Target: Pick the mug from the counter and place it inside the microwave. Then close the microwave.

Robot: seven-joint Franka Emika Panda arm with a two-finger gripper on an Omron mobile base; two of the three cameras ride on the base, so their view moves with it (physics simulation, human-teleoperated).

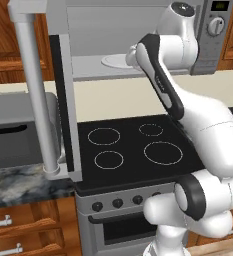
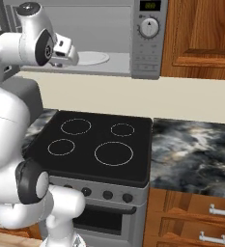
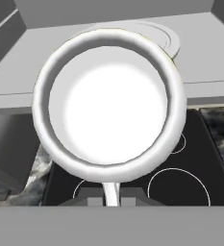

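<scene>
White mug (image 3: 108, 105) at microwave (image 2: 147, 53) mouth

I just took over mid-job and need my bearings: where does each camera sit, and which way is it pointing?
Left base view: behind the arm to its left, looking forward and down over the stove at the open microwave; the arm rises lower right.
Right base view: behind to its right, same stove and microwave; the arm rises lower left.
Hand view: on the hand, looking into the held mug, toward the microwave's white plate.
All three share the stove and microwave.

A kitchen: stove (image 1: 133, 150), microwave (image 2: 147, 43), stone counter (image 2: 196, 149), wooden drawers (image 2: 196, 217).
</scene>
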